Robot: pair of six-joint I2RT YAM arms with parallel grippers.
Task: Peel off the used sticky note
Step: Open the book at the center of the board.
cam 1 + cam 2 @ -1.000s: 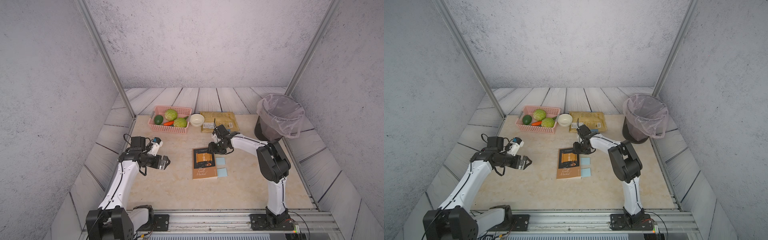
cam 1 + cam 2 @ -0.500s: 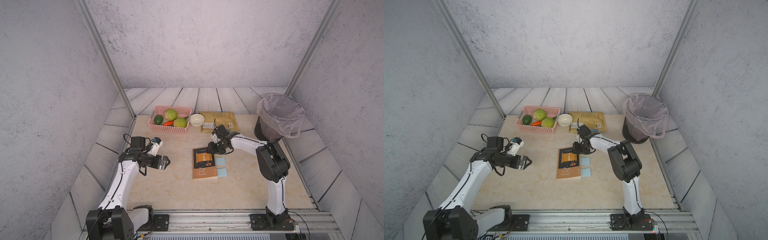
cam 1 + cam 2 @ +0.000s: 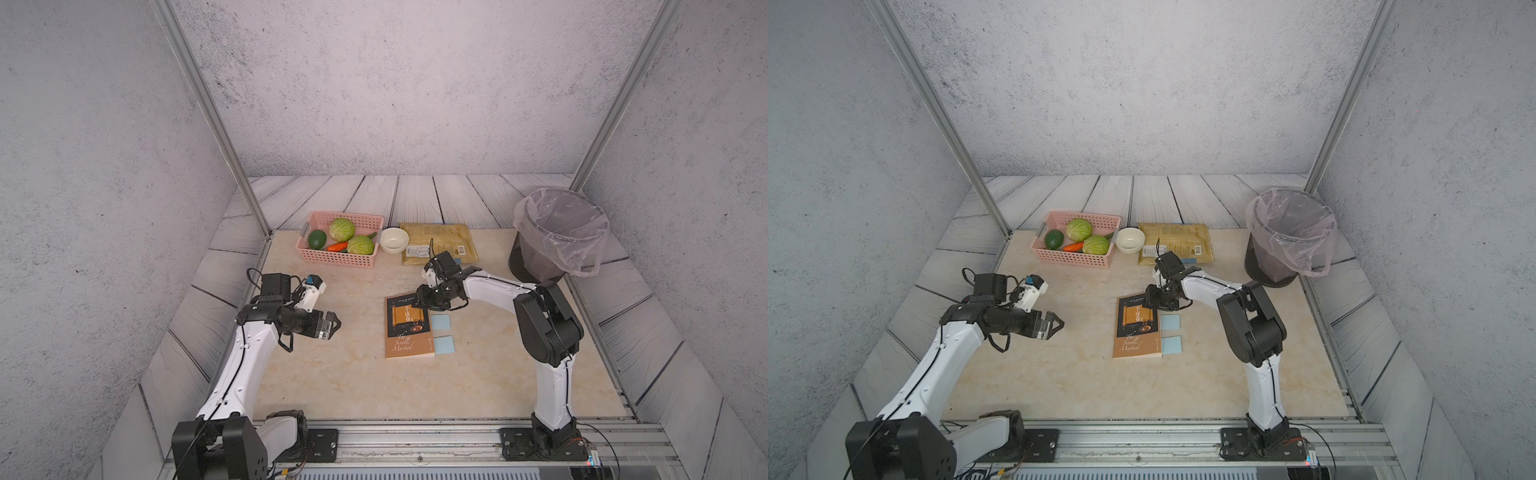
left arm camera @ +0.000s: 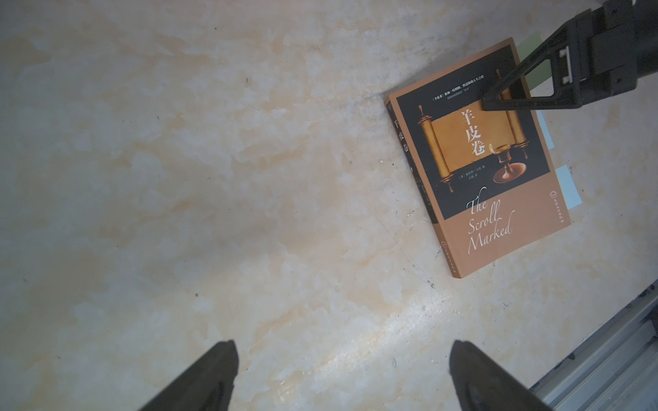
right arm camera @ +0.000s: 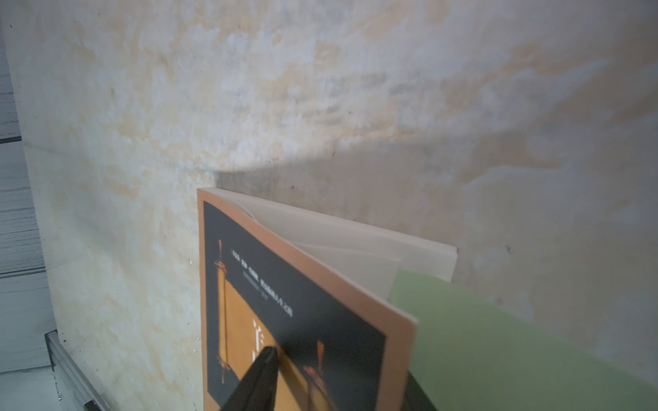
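Observation:
A brown and black book (image 3: pixel 409 332) (image 3: pixel 1136 332) lies flat mid-table. Two blue sticky notes (image 3: pixel 440 322) (image 3: pixel 444 345) poke out of its right edge. A green sticky note (image 5: pixel 498 338) (image 4: pixel 532 44) sticks out from under the cover at the far right corner. My right gripper (image 3: pixel 419 305) (image 5: pixel 341 366) is at that corner, open. One fingertip (image 5: pixel 267 356) rests on the cover. The other is mostly hidden beneath the raised cover edge, beside the green note. My left gripper (image 3: pixel 334 324) (image 4: pixel 341 347) hovers open and empty, left of the book.
At the back stand a pink basket (image 3: pixel 336 257) of vegetables, a white bowl (image 3: pixel 394 240) and a yellow packet (image 3: pixel 438 241). A bin (image 3: pixel 557 232) lined with a plastic bag is at the back right. A metal rail (image 3: pixel 415 436) runs along the front edge.
The right gripper's jaws have drawn slightly closer together at the book's far right corner. The left arm has not moved.

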